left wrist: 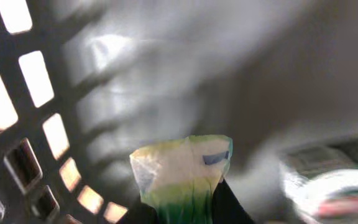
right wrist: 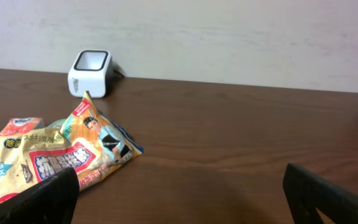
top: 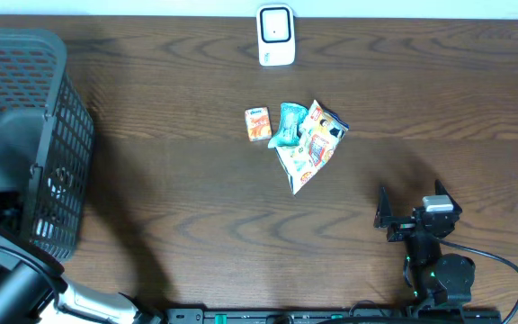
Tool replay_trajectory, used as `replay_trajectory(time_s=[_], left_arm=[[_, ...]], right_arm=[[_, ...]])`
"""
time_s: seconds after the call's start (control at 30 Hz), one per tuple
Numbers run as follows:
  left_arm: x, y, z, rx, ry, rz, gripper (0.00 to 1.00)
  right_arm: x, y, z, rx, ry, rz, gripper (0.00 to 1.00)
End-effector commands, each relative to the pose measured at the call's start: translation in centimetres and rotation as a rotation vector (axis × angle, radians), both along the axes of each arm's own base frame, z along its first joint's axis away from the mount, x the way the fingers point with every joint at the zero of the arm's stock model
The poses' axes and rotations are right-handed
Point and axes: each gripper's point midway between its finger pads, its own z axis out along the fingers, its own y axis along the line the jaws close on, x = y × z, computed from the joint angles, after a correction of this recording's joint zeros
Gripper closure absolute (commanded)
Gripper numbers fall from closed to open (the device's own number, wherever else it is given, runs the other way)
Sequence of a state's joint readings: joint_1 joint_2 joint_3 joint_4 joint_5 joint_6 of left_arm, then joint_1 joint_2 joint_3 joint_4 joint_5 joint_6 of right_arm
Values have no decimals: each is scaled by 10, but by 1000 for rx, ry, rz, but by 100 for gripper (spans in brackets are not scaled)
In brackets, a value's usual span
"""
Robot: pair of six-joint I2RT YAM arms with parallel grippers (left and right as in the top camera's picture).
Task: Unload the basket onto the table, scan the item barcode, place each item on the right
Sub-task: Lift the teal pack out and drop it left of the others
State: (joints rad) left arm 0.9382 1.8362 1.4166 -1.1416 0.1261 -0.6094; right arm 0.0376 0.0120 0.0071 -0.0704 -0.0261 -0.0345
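Inside the basket (top: pixel 57 135) at the table's nine o'clock, the left gripper (left wrist: pixel 188 208) pinches the lower end of a pale green-and-white packet (left wrist: pixel 182 165). It looks light, soft and crinkly, probably slippery film, so a flat seam should hold best. The scanner (top: pixel 276 36) stands well apart at twelve o'clock, and the right gripper (top: pixel 389 216) gapes empty at five
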Motion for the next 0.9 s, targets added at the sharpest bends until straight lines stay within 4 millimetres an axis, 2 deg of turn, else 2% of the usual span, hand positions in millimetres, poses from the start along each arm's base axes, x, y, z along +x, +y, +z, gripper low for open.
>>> replay_trajectory(time_s=[0.0, 0.17, 0.3, 0.4, 0.43, 0.47, 0.53, 0.63, 0.77, 0.87], left_arm=[[27, 7, 62, 70, -216, 18, 93], [48, 2, 143, 226, -476, -20, 93], [52, -5, 210, 416, -659, -67, 93], [54, -23, 261, 524, -818, -127, 93], [57, -43, 289, 559, -917, -184, 93], [59, -55, 299, 563, -959, -217, 93], [65, -84, 313, 537, -1031, -297, 93], [81, -131, 320, 454, -1106, -434, 93], [104, -194, 317, 361, -1158, -688, 93], [121, -242, 307, 307, -1167, -909, 93]], right_arm=[[0, -2, 0, -8, 0, -8, 1], [0, -2, 0, -8, 0, -8, 1], [0, -2, 0, -8, 0, -8, 1], [0, -2, 0, -8, 0, -8, 1], [0, -2, 0, -8, 0, -8, 1], [0, -2, 0, -8, 0, -8, 1], [0, -2, 0, -8, 0, -8, 1], [0, -2, 0, -8, 0, -8, 1], [0, -2, 0, -8, 0, -8, 1], [0, -2, 0, -8, 0, -8, 1]])
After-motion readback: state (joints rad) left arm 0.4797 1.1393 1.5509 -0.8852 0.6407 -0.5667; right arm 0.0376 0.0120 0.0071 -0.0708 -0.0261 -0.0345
